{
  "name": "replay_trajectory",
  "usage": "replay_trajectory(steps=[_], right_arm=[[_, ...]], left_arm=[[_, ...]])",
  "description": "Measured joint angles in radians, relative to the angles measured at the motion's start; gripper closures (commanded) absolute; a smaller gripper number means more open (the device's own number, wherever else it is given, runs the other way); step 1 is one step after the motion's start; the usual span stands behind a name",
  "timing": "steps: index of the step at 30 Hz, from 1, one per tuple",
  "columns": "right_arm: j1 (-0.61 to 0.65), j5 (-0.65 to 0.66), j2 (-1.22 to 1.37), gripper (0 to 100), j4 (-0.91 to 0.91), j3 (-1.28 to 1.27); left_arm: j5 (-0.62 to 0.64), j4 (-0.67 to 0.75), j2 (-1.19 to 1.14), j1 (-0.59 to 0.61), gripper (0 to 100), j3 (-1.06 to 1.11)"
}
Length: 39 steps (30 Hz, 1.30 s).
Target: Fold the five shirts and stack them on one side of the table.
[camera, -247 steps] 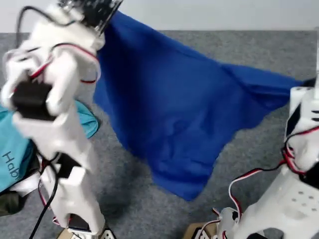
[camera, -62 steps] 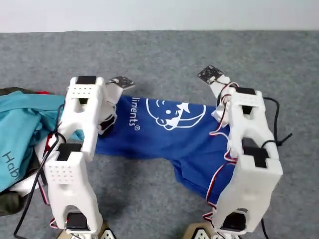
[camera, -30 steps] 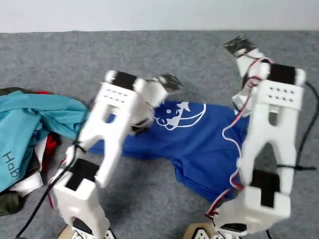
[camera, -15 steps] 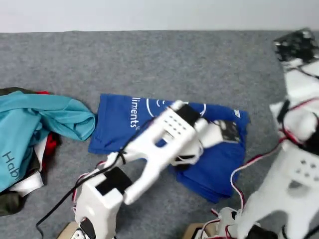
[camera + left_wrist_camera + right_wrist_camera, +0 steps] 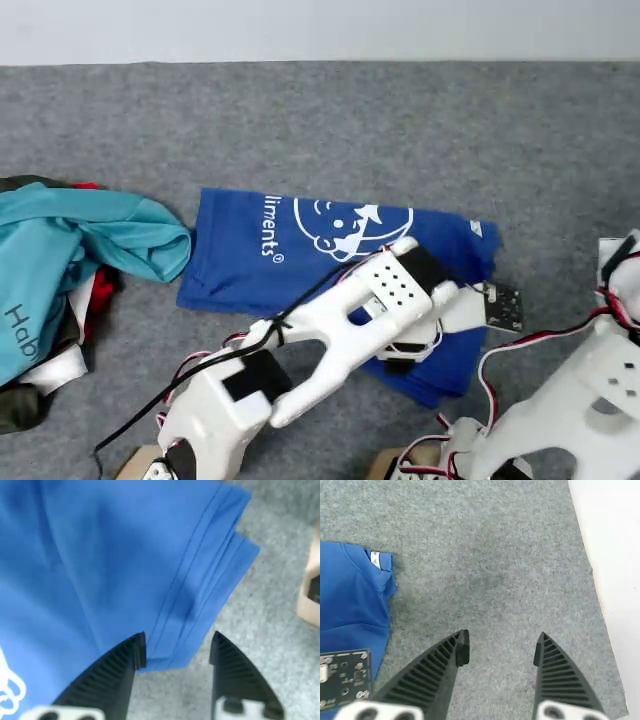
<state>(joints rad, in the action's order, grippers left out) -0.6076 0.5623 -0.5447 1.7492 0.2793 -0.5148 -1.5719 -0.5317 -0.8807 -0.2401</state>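
Blue shirt lies half-folded on the worktop, with the unfolded pile beside it. Left gripper hangs over the shirt's hem corner, jaws apart. Right gripper hangs beside the shirt's collar, jaws apart. Judged step: folding. The next move calls for clamping that hem.

- A royal-blue cotton T-shirt lies flat near the middle of the grey table. It is folded into a rough rectangle with its white cartoon print and lettering facing up. At its near right corner several hem layers sit stacked, their edges slightly staggered.
- A teal T-shirt with dark lettering lies crumpled at the left side, its tip just beside the blue shirt's edge.
- Under it, unfolded, lie a red garment, a white garment and a dark olive garment.
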Motion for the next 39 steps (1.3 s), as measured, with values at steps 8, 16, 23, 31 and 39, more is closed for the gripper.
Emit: replay_trajectory(steps=[8,16,23,31,39], right_arm=[[0.000,0.000,0.000,77.8,0.000,0.000],[0.000,0.000,0.000,77.9,0.003,0.000],[0.000,0.000,0.000,77.9,0.003,0.000],[0.000,0.000,0.000,77.9,0.005,0.000],[0.000,0.000,0.000,77.9,0.005,0.000]], left_arm=[[0.002,0.061,-0.120,-0.006,79,0.000],[0.002,0.075,-0.130,-0.008,99,-0.054],[0.002,0.077,-0.130,0.002,100,-0.147],[0.017,0.098,-0.130,0.106,99,-0.245],[0.023,0.216,-0.132,0.218,88,-0.252]])
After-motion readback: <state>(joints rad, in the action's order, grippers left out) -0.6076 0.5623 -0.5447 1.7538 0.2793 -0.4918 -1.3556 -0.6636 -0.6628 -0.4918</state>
